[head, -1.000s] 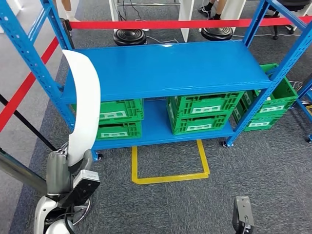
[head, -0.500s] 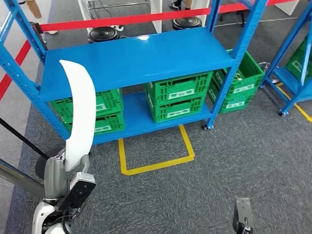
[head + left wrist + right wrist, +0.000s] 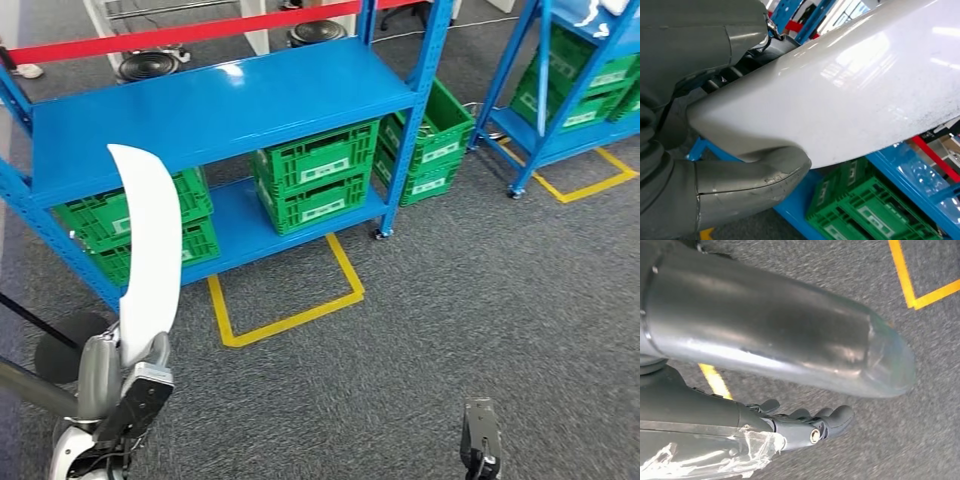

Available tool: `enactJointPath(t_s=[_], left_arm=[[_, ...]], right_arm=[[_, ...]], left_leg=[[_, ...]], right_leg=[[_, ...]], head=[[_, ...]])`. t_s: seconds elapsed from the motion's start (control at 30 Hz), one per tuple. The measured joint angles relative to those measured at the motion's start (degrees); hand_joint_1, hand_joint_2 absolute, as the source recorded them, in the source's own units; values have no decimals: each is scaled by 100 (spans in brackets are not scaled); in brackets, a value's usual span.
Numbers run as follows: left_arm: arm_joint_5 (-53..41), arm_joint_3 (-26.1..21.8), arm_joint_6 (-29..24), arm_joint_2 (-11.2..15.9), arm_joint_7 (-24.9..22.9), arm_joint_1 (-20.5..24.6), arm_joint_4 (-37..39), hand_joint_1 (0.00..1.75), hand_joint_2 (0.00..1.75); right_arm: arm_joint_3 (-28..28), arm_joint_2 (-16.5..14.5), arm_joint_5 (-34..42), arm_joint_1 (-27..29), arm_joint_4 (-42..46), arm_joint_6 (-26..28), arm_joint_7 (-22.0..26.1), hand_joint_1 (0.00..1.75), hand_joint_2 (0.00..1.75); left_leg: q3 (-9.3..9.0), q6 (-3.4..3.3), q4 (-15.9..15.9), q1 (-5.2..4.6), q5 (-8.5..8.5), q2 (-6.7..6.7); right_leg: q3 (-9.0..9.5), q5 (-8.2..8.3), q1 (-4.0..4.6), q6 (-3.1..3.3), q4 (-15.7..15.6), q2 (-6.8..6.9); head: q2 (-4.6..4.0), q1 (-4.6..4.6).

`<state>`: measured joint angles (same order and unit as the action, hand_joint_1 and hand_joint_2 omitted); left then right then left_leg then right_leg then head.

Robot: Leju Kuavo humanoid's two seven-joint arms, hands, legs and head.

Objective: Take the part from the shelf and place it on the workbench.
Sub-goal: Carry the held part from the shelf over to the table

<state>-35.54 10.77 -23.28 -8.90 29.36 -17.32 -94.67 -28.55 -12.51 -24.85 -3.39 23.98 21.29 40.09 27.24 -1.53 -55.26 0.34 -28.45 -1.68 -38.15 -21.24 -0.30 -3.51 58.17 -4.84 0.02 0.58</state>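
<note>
The part (image 3: 149, 250) is a long, curved white panel standing upright at the lower left of the head view. My left hand (image 3: 113, 385) grips its lower end. In the left wrist view the glossy white part (image 3: 851, 85) is clamped between the thick grey thumb and the darker fingers of my left hand (image 3: 734, 190). The blue shelf (image 3: 219, 100) stands behind it with a bare top board. My right hand (image 3: 764, 340) hangs above the grey carpet with its fingers (image 3: 821, 422) stretched out and nothing in them.
Green crates (image 3: 317, 180) fill the shelf's lower board, and another green crate (image 3: 434, 140) sits beside its right post. A yellow floor marking (image 3: 287, 320) lies on the carpet in front. A second blue shelf (image 3: 543, 80) stands at the far right. Red barrier tape (image 3: 189, 35) runs behind.
The whole picture has slid left and a second shelf has come in at the right, so the camera has turned right. The left hand keeps hold of the white part.
</note>
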Motion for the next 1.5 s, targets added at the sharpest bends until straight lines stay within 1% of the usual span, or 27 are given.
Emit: enactJointPath(t_s=[0.07,0.13,0.17,0.2,0.23,0.3,0.33,0.37,0.47,0.53,0.6,0.63,0.7,0.77,0.8,0.83,0.9,0.97,1.03,1.1,1.17,1.2,1.27,1.37,1.4,1.47,1.5], left_arm=[[79,-105,31,-31,57,-40,-30,175,175],[184,-218,60,-57,110,-68,-43,175,175],[246,-272,72,-73,133,-71,-43,175,175],[334,-321,81,-93,163,-69,-42,175,175],[449,-366,81,-119,208,-60,-42,175,175],[716,-444,67,-173,324,-20,-41,175,175],[816,-472,53,-194,377,7,-39,175,175],[880,-495,37,-210,424,32,-37,175,175],[976,-533,-1,-251,534,90,-29,175,175],[1005,-552,-11,-268,569,120,-26,175,175],[1012,-576,-15,-272,583,126,-16,175,175],[1019,-586,-16,-272,586,125,-8,175,175],[1083,-598,-18,-272,607,128,5,175,175],[1217,-601,-5,-274,653,145,10,175,175],[1272,-601,8,-274,673,162,16,175,175],[1310,-599,32,-273,686,181,24,175,175],[1298,-584,106,-268,676,208,56,175,175],[1230,-547,207,-263,630,224,81,175,175],[1180,-489,292,-261,589,237,87,175,175],[1177,-448,368,-253,563,238,98,175,175],[1198,-425,439,-240,548,243,127,175,175],[1218,-413,472,-235,544,252,148,175,175],[1248,-389,547,-230,543,287,188,175,175],[1257,-333,653,-216,545,348,235,175,175],[1254,-311,672,-211,546,362,252,175,175],[1239,-270,693,-203,547,399,290,175,175],[1229,-246,702,-199,546,423,309,175,175]], right_arm=[[-4,-15,36,-15,-11,13,-7,0,0],[-42,-15,102,-30,-29,-16,-16,0,0],[-76,-15,136,-24,-39,-33,-19,0,0],[-119,-15,168,-10,-48,-45,-21,0,0],[-168,-15,198,3,-54,-61,-21,0,0],[-269,-15,247,10,-58,-113,-16,0,0],[-314,-15,261,3,-59,-136,-12,0,0],[-354,-15,270,0,-59,-151,-7,0,0],[-463,-16,279,49,-59,-157,-2,0,0],[-521,-17,281,68,-58,-156,1,0,0],[-554,-18,281,58,-57,-157,2,0,0],[-562,-19,281,60,-57,-158,2,0,0],[-578,-19,289,82,-57,-158,2,0,0],[-616,-20,312,94,-56,-173,2,0,0],[-643,-20,325,92,-53,-189,2,0,0],[-673,-20,338,88,-49,-213,3,0,0],[-743,-21,367,103,-41,-267,4,0,0],[-849,-20,415,162,-40,-346,4,0,0],[-965,-23,443,207,-42,-433,4,0,0],[-1065,-27,435,204,-45,-499,4,0,0],[-1175,-26,433,206,-52,-573,-1,0,0],[-1233,-25,431,216,-61,-612,-4,0,0],[-1338,-24,403,235,-81,-664,-8,0,0],[-1450,-24,334,214,-101,-696,-5,0,0],[-1484,-23,322,205,-106,-706,-4,0,0],[-1555,-23,303,208,-119,-734,-2,0,0],[-1588,-23,282,218,-125,-746,-3,0,0]], left_leg=[[76,-51,1,-4,74,133],[154,-56,-5,-18,130,279],[183,-51,-6,-22,151,348],[203,-43,-7,-23,167,415],[213,-34,-8,-23,178,479],[215,1,-19,-45,182,601],[218,26,-28,-63,185,657],[224,51,-37,-81,188,710],[247,131,-63,-85,173,818],[380,192,-370,-63,-61,604],[709,227,-1094,-39,-459,316],[881,233,-1452,-32,-599,252],[1002,234,-1677,-28,-555,201],[735,236,-1109,-7,-138,100],[564,247,-737,18,40,-58],[433,249,-435,44,144,-204],[375,223,-221,60,155,-373],[402,149,-217,55,167,-255],[405,72,-205,55,189,-109],[410,25,-202,31,193,56],[412,10,-203,10,189,234],[411,7,-203,4,186,314],[402,10,-203,-5,178,449],[381,59,-204,-42,157,603],[379,84,-201,-53,158,651],[376,141,-196,-56,157,743],[388,168,-234,-51,118,710]], right_leg=[[-283,-430,9,-47,669,306],[-542,-813,-2,-87,1444,435],[-544,-871,-5,-96,1605,452],[-419,-825,-6,-95,1518,464],[-172,-699,-5,-88,1197,497],[423,-467,22,-48,319,723],[611,-410,39,-8,14,821],[693,-400,58,31,-138,879],[642,-359,64,160,-172,721],[609,-305,35,245,-202,592],[555,-269,20,287,-207,455],[530,-255,18,291,-204,381],[499,-232,14,276,-194,228],[487,-217,-1,241,-172,69],[467,-216,1,212,-144,-4],[427,-210,0,180,-108,-73],[325,-179,-10,103,-63,-190],[241,-146,-35,35,-57,-232],[93,-287,-18,-19,178,40],[-229,-639,-5,-59,866,369],[-531,-890,-11,-76,1546,444],[-550,-877,-11,-73,1621,452],[-226,-592,-2,-42,1076,517],[361,-298,63,55,49,828],[400,-293,83,89,-32,858],[386,-250,79,156,-52,731],[388,-226,66,189,-80,673]], head=[[0,38],[0,50],[0,51],[0,51],[0,52],[0,55],[0,51],[0,50],[0,45],[0,32],[0,15],[0,13],[0,12],[0,12],[0,10],[0,7],[0,2],[0,0],[0,47],[0,99],[0,104],[0,106],[0,106],[0,103],[0,100],[0,99],[0,95]])
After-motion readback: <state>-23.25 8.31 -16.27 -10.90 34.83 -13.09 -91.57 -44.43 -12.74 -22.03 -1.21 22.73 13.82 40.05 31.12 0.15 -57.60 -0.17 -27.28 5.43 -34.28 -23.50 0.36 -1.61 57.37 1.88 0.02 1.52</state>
